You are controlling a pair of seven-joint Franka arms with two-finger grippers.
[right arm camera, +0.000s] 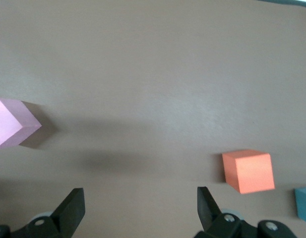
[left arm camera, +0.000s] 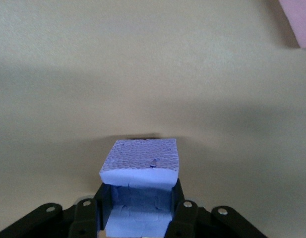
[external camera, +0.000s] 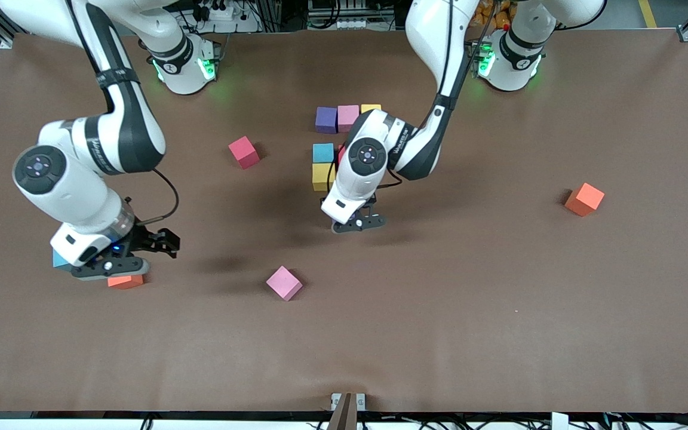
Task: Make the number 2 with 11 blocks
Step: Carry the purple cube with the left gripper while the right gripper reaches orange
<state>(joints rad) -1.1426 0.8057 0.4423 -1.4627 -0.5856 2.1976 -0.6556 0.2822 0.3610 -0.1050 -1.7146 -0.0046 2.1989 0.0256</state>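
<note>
The left gripper (left arm camera: 138, 208) pinches a light, squashy purple foam block (left arm camera: 141, 162) by opposite flat faces over bare table at six o'clock of the started figure (external camera: 339, 143), while the right gripper (right arm camera: 140, 208), spread, moves high above the table near an orange block (right arm camera: 248, 170).

Small matte foam cubes, counted by colour:

- One purple foam cube (external camera: 325, 119).
- Two pink foam cubes (external camera: 348, 117) (external camera: 284, 283).
- Two yellow foam cubes (external camera: 371, 108) (external camera: 323, 177).
- Two light blue foam cubes (external camera: 323, 153) (external camera: 57, 260), the second mostly hidden.
- Two orange foam cubes (external camera: 583, 199) (external camera: 125, 281).
- One red foam cube (external camera: 243, 151) in full view, plus a red sliver (external camera: 340, 152) that may be another.
- One pale bluish-purple foam cube (left arm camera: 140, 161), which shows only in the left wrist view.

Two white robot arms (external camera: 129, 131) (external camera: 427, 149) work at one brown table (external camera: 499, 310).
</note>
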